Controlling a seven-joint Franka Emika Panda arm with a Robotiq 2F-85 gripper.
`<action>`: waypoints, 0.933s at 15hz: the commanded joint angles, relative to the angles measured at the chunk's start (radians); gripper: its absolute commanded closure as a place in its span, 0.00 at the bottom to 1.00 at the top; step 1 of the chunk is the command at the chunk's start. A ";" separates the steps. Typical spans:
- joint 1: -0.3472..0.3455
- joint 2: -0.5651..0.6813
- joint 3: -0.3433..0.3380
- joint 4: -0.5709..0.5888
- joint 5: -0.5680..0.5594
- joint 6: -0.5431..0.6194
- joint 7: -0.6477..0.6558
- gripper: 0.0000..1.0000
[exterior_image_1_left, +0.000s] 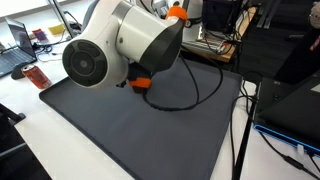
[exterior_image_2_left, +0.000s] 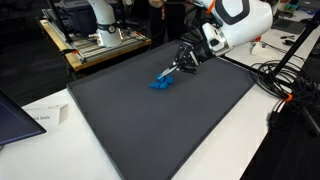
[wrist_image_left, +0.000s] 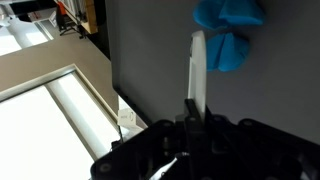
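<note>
My gripper (exterior_image_2_left: 184, 62) hangs over the far part of a dark grey mat (exterior_image_2_left: 150, 125). In the wrist view the gripper (wrist_image_left: 190, 106) is shut on a thin white stick (wrist_image_left: 197, 65). The stick points toward a crumpled blue thing (wrist_image_left: 228, 30) that lies on the mat. In an exterior view the stick's tip reaches the blue thing (exterior_image_2_left: 162, 81); I cannot tell whether it touches it. In an exterior view the arm's large white joint (exterior_image_1_left: 110, 50) hides the gripper and the blue thing.
A black cable (exterior_image_1_left: 195, 95) loops across the mat (exterior_image_1_left: 130, 140). More cables (exterior_image_2_left: 285, 80) lie off the mat's edge. A laptop (exterior_image_2_left: 12, 115) and a paper (exterior_image_2_left: 45, 118) lie on the white table. A wooden cart (exterior_image_2_left: 95, 45) stands behind.
</note>
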 joint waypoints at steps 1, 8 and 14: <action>-0.026 -0.046 0.025 -0.048 0.028 0.042 -0.036 0.99; -0.083 -0.217 0.083 -0.304 0.127 0.247 -0.016 0.99; -0.131 -0.365 0.086 -0.555 0.196 0.421 -0.041 0.99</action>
